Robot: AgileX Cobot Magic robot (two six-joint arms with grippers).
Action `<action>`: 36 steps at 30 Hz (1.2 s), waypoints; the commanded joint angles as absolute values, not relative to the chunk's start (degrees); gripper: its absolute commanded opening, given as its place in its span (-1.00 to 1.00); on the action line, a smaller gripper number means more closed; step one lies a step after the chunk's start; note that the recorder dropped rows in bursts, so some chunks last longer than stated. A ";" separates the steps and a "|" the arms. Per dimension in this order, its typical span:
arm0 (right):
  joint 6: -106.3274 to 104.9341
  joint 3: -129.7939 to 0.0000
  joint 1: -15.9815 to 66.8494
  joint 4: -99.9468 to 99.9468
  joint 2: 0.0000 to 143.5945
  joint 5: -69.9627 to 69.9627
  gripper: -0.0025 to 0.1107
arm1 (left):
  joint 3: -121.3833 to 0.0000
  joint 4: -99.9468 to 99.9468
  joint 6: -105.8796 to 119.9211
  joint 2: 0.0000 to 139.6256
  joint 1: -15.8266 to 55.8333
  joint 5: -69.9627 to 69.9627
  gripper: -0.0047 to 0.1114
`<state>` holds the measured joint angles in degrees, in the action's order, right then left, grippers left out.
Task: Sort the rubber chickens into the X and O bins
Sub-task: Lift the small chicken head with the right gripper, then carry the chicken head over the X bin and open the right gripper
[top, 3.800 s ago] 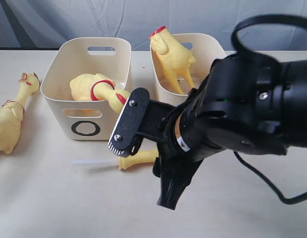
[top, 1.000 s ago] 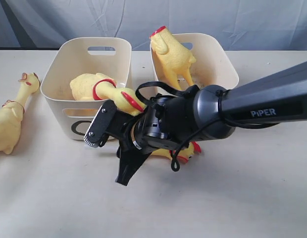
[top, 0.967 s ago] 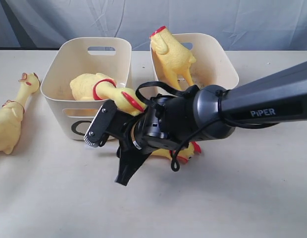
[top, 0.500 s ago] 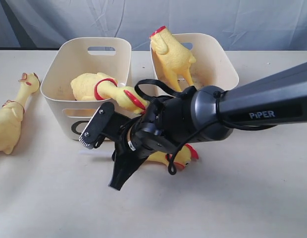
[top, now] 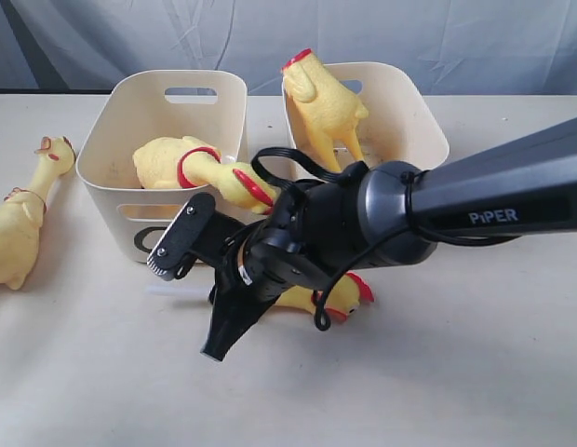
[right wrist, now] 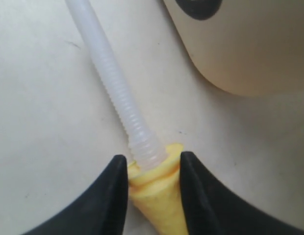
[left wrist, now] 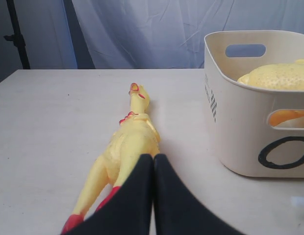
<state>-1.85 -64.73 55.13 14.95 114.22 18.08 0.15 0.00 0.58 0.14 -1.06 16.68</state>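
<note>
My right gripper (right wrist: 153, 164) is low over the table, its jaws pressed on both sides of the yellow neck of the head-neck piece (right wrist: 157, 196). The piece's white ribbed tube (right wrist: 113, 83) sticks out ahead. In the exterior view its red-combed head (top: 349, 293) lies behind the gripper (top: 238, 296). The O bin (top: 112, 130) holds one rubber chicken (top: 177, 163). A headless body (top: 326, 107) stands in the other bin (top: 409, 102), whose mark is hidden. My left gripper (left wrist: 153, 159) is shut and empty above a whole chicken (left wrist: 130, 142) on the table.
The O bin (right wrist: 250, 49) wall stands close beside the right gripper. The whole chicken (top: 23, 214) lies at the table's far left, left of the O bin (left wrist: 240, 112). A grey curtain hangs behind the table. The black right arm covers the middle of the exterior view.
The right arm has come down and moved left over the head-neck piece. Its jaws have narrowed onto the neck. The piece's head has shifted slightly.
</note>
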 commanded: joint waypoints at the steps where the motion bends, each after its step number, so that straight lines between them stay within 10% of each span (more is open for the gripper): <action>1: -1.84 -64.32 56.53 13.37 114.23 21.41 -0.86 | 0.00 0.00 0.55 0.00 -1.13 16.26 -0.92; 36: -2.96 -64.43 62.08 7.09 75.84 28.03 -0.83 | 0.00 0.00 0.55 0.00 -1.13 16.26 -0.92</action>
